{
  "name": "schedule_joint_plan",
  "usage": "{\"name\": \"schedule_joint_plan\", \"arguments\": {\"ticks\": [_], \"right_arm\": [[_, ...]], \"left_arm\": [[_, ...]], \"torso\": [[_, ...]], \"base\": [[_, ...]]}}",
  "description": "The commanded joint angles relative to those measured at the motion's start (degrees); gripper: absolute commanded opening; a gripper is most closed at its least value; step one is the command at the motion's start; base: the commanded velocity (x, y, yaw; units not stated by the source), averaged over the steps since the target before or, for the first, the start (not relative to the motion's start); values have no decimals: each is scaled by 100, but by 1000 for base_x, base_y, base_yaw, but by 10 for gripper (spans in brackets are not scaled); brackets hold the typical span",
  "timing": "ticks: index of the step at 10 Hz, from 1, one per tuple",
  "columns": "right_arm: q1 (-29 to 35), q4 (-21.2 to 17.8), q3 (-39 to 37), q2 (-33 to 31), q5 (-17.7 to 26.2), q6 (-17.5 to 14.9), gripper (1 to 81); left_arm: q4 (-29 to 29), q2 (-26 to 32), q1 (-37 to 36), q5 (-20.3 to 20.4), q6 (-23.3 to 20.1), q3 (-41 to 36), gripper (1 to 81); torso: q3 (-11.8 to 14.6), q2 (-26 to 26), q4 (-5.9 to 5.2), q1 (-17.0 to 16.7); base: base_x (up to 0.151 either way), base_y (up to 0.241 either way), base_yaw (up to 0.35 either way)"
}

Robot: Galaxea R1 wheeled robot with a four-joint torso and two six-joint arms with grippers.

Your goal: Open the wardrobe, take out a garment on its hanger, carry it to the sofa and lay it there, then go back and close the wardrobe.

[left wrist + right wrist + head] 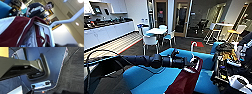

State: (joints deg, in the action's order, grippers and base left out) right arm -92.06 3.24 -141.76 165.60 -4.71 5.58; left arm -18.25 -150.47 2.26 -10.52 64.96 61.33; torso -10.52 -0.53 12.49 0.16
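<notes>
A maroon jacket with white sleeves is held on a thin white hanger by the left gripper over the bright blue upholstered sofa.

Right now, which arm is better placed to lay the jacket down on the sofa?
The left one. The left claw holds the hanger with the maroon jacket hanging over the blue sofa. The right wrist view faces the robot's own body and the carpet, away from the garment.

Black jointed left arm with loose dark cables.
</notes>
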Motion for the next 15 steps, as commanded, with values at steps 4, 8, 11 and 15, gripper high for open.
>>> {"name": "schedule_joint_plan", "arguments": {"ticks": [4,8,11,15], "right_arm": [[78,124,18,-33,365,-22,811],[78,124,18,-24,365,-22,811],[78,124,18,-15,365,-22,811],[87,124,18,2,365,-22,811]], "left_arm": [[-109,-45,-1038,533,-1,-130,10],[-74,-36,-1038,480,-1,-139,10],[-65,-28,-1038,472,-1,-130,10],[-117,34,-915,481,-10,-130,10]], "torso": [[0,0,2,0],[0,0,2,0],[0,0,2,0],[0,0,2,0]], "base": [[0,0,-286],[0,0,-281],[0,0,-218],[0,-16,-30]]}}
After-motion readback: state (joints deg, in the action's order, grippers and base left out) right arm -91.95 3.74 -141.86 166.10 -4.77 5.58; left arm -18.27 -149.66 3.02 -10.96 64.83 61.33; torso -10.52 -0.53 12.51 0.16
